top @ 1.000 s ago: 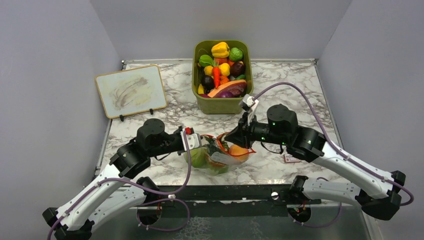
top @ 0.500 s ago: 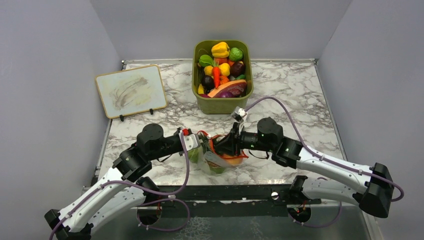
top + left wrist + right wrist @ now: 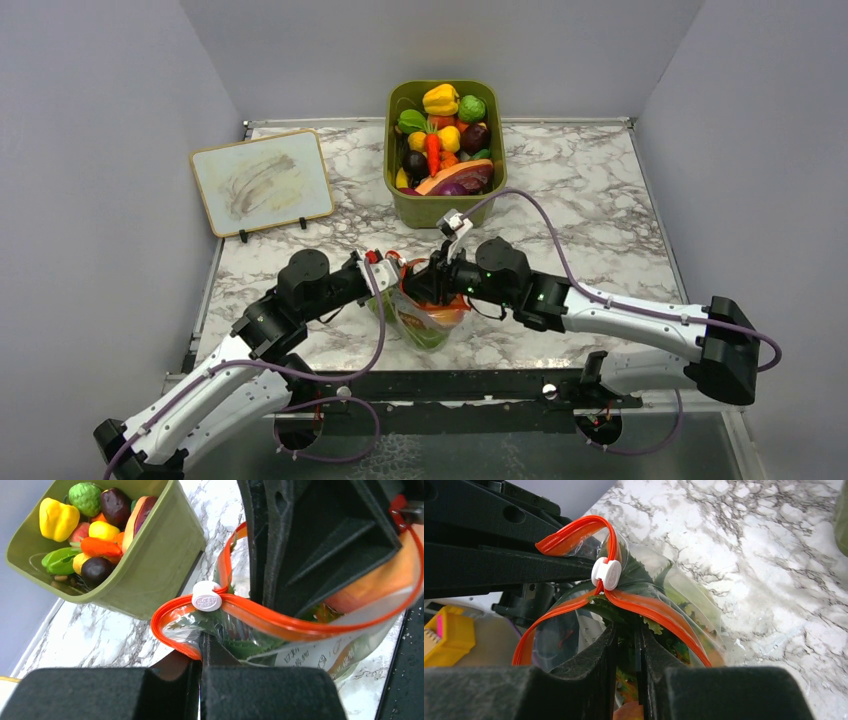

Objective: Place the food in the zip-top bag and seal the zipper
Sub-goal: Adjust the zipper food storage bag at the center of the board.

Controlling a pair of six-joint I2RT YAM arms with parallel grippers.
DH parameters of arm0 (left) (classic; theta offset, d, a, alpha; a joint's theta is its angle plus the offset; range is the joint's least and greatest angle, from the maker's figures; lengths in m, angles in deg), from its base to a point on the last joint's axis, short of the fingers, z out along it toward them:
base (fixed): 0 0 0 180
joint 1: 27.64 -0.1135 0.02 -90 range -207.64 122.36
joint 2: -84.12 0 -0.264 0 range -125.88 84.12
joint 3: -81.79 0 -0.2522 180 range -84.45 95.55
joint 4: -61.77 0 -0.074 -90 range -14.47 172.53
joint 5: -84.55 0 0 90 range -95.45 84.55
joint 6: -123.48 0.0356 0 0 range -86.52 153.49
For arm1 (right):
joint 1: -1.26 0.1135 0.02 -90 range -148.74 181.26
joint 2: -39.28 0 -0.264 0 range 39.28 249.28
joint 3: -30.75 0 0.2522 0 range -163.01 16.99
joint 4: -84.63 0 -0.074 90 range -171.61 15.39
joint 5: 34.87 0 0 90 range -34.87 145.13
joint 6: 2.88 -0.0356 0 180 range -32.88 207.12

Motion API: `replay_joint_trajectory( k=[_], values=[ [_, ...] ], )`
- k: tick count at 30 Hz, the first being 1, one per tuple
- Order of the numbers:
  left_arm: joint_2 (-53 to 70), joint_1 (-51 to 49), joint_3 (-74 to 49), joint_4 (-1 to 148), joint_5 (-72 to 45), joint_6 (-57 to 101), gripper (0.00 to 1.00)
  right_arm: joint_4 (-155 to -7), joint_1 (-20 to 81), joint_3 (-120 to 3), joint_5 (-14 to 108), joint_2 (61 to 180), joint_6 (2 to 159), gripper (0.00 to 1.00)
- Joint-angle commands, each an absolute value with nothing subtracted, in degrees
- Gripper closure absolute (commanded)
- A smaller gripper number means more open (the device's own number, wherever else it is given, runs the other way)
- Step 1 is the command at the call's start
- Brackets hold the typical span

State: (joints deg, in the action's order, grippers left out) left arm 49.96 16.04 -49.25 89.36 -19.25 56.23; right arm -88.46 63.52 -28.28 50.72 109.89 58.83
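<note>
The clear zip-top bag (image 3: 428, 318) stands at the front middle of the table between my two grippers, with green and orange food (image 3: 447, 306) inside. My left gripper (image 3: 388, 282) is shut on the left end of the orange-red zipper (image 3: 280, 621), just below the white slider (image 3: 206, 600). My right gripper (image 3: 428, 284) is part open inside the bag's mouth right behind the slider (image 3: 606, 573). Green leaves (image 3: 631, 572) and an orange-peach fruit (image 3: 626, 713) show through the plastic. The mouth bulges open in loops on both sides of the slider.
The olive-green bin (image 3: 445, 211) full of toy produce stands just behind the bag, and it is close in the left wrist view (image 3: 160, 565). A small whiteboard (image 3: 262, 180) leans at the back left. Marble table (image 3: 590, 200) lies to the right.
My right gripper has travelled left along the bag's mouth, from its right end up to the slider beside the left gripper. The bag has bunched narrower. The left gripper keeps its hold.
</note>
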Motion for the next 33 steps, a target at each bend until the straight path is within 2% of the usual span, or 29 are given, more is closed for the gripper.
replay_joint_trajectory(
  k=[1,6,9,12,21,29,33],
  values=[
    [50.13,17.21,-47.58,83.28,-20.52,56.26,1.00,-67.51,68.10,-26.23,60.54,115.81,57.44,0.83],
    [50.95,17.22,-48.12,83.63,-19.70,55.97,1.00,-63.09,68.43,-31.27,63.51,109.76,57.56,0.82],
    [51.74,17.22,-48.77,83.28,-20.52,54.83,1.00,-66.62,68.48,-33.64,63.20,102.04,58.37,0.78],
    [52.70,17.18,-49.27,82.51,-21.67,53.67,1.00,-70.66,68.47,-34.10,62.27,99.93,58.72,0.76],
    [52.64,17.19,-49.20,82.40,-24.30,53.22,1.00,-79.41,68.49,-31.55,61.19,108.30,58.47,0.73],
    [53.64,17.19,-48.06,82.30,-15.79,56.48,1.00,-66.53,71.25,-34.04,67.32,124.54,53.21,0.77],
    [54.99,17.18,-48.32,83.07,-10.13,58.86,1.00,-64.09,72.96,-32.20,69.87,126.15,51.09,0.78]
  ],
)
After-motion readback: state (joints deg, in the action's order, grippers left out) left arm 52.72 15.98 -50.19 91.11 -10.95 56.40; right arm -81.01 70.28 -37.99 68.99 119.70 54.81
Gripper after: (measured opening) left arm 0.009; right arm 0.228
